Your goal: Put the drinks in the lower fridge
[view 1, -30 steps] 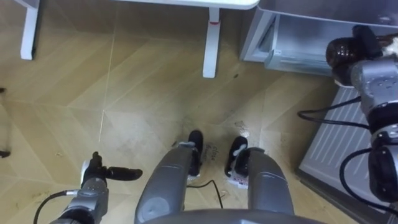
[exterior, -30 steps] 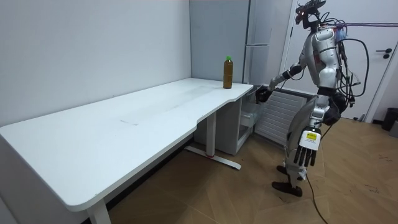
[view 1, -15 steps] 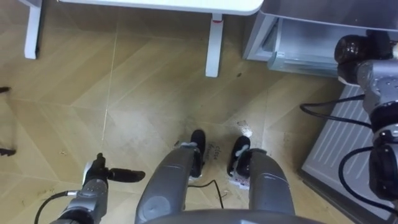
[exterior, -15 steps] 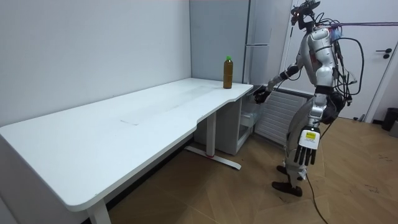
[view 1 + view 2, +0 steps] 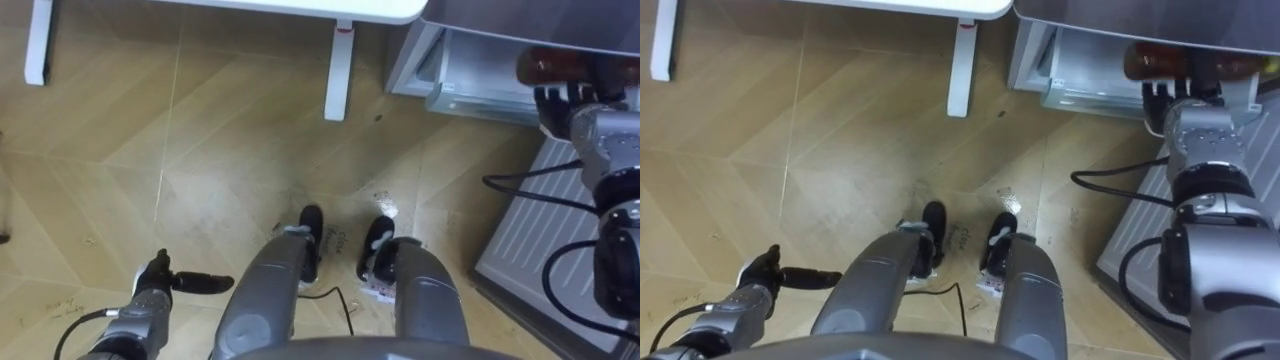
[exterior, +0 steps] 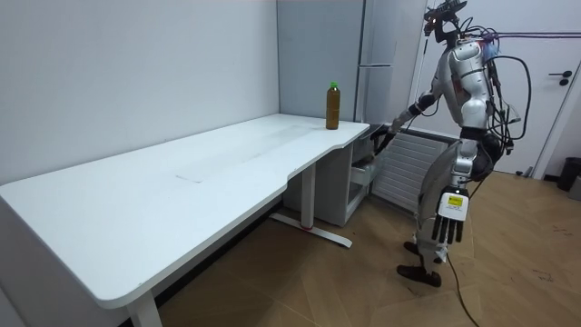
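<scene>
Right hand (image 5: 572,108) opening to release brown bottle (image 5: 556,65) at open lower fridge's (image 5: 478,72) front edge; left hand (image 5: 156,280) hangs relaxed above bare floor (image 5: 220,150).

White desk (image 6: 182,173) on wooden floor (image 5: 200,150)

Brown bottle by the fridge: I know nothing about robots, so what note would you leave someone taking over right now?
Right robot hand: opening to release the dark brown drink bottle, on its side at the front of the open lower fridge.
Left robot hand: open, hanging idle by the robot's side.
Second brown bottle with a green cap: upright on the white desk, at the end nearest the fridge.
Done: fridge open, first bottle being released.
Left: finish letting go, draw the hand back, then probably fetch the desk bottle too.
</scene>
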Controlling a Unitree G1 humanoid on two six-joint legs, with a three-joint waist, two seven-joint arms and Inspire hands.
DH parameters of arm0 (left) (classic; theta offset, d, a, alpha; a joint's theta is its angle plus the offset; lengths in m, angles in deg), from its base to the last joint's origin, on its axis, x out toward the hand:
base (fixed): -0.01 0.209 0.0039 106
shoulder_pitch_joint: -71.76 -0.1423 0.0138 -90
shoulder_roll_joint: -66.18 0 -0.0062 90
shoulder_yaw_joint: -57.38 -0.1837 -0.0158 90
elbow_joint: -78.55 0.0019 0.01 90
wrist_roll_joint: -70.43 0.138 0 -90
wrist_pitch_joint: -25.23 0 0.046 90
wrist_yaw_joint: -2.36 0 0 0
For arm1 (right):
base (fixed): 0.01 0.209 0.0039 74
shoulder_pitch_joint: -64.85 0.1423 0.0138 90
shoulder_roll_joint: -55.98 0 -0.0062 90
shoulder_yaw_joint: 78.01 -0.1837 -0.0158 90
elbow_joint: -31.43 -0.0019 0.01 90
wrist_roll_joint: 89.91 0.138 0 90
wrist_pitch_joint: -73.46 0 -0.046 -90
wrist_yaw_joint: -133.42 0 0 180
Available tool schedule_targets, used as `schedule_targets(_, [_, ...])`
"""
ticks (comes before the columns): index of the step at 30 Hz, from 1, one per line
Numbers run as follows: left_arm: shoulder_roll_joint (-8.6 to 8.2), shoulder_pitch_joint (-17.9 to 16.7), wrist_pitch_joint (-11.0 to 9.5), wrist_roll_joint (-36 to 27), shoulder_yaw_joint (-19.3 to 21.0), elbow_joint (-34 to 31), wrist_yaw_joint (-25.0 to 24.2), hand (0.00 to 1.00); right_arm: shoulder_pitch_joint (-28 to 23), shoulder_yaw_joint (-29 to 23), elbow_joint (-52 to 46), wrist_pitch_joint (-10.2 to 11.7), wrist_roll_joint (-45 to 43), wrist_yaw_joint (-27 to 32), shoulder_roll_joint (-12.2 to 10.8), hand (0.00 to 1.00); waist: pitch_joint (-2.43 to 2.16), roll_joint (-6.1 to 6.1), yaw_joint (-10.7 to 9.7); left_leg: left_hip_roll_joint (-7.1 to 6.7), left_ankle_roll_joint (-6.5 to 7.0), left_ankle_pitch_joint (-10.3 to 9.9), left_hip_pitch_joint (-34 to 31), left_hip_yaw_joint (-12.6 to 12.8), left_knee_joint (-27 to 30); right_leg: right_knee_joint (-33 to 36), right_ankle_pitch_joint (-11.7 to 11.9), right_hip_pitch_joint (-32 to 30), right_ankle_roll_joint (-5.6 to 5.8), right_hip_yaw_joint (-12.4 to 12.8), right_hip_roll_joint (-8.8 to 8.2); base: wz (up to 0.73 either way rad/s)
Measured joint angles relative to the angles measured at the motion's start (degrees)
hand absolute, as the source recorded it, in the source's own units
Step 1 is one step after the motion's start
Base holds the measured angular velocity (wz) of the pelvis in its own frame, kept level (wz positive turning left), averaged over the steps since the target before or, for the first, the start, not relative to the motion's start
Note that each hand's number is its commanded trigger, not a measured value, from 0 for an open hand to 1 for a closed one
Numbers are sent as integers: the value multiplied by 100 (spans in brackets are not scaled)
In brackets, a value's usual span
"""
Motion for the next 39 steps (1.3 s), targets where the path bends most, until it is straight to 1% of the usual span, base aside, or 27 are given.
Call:
schedule_targets(7, [19,-2,7,1,147,-67,-89,0,-1,-1,43,-73,-20,-246,0,0,-3,6,2,11,1,-1,39,-8,7,-4,19,55,-1,-16,9,0])
schedule_targets(10, [20,-5,10,2,209,-80,-148,0,-1,-1,55,-97,-206,-343,0,0,-13,23,12,18,2,-2,62,-6,-4,-25,44,91,3,-15,19,-2])
schedule_targets(13, [24,-4,25,2,216,-83,-178,0,-1,5,64,-113,-232,-413,0,0,-24,42,55,52,5,1,63,-3,-12,-115,105,126,-1,-14,69,-6])
schedule_targets(18, [34,-6,158,8,233,-86,-270,0,-1,-3,236,-115,-245,-608,9,0,-31,53,105,73,2,2,93,-19,-18,-143,116,175,-11,-39,92,1])
schedule_targets(22, [33,7,231,6,232,-88,-271,0,-1,5,243,-128,-418,-619,9,0,-38,65,106,75,1,3,104,-14,-16,-120,111,178,-20,-44,86,0])
schedule_targets(25, [35,-7,249,7,228,-72,-268,0,-1,128,480,-229,-615,-831,84,0,-47,106,105,87,-2,3,225,-32,-55,-197,114,324,-29,-99,91,1])
schedule_targets(27, [62,-9,245,1,231,-65,-267,0,-1,292,715,-299,-896,-962,192,0,-47,107,116,72,-6,6,401,-26,-147,-232,91,476,-22,-108,73,2])
schedule_targets(29, [69,1,227,-2,233,-24,-286,0,-5,407,854,-321,-1087,-1074,201,0,-48,107,117,73,-15,19,563,-21,-259,-331,90,628,-20,-119,85,0])
schedule_targets(31, [68,7,204,-3,345,-2,-372,0,-17,452,905,-387,-1282,-1115,226,0,-48,101,74,74,-19,35,671,-4,-350,-407,89,742,-16,-152,90,3])
schedule_targets(32, [65,28,196,-2,450,12,-415,0,-17,490,933,-518,-1323,-1178,287,0,-46,97,27,68,-19,38,714,-12,-381,-429,88,782,-13,-164,88,5])
schedule_targets(33, [72,69,189,2,509,38,-425,0,-17,580,981,-636,-1333,-1321,337,0,-47,98,-8,67,-18,38,739,-11,-385,-444,85,810,-9,-171,87,4])
schedule_targets(34, [71,97,190,6,565,49,-436,0,-17,629,1007,-671,-1358,-1397,358,0,-47,97,-26,67,-17,41,751,-18,-380,-457,85,821,-9,-172,89,5])
schedule_targets(36, [108,178,184,6,681,76,-509,0,-87,788,1171,-760,-1573,-1834,437,0,-45,80,-116,65,-17,44,842,-35,-401,-501,75,933,6,-198,88,6])
schedule_targets(37, [111,182,184,6,711,70,-517,0,-124,825,1182,-792,-1640,-1944,459,0,-47,76,-142,63,-16,45,876,-30,-414,-509,69,977,14,-209,86,7])
schedule_targets(38, [113,184,188,7,840,53,-544,0,-183,849,1199,-881,-1795,-2221,490,0,-45,53,-191,58,-15,45,956,-28,-454,-540,53,1057,31,-213,84,0])
schedule_targets(39, [120,184,200,7,930,34,-554,0,-285,863,1198,-964,-1973,-2466,522,0,-60,12,-236,60,-15,45,1034,-21,-497,-611,51,1144,34,-221,94,0])
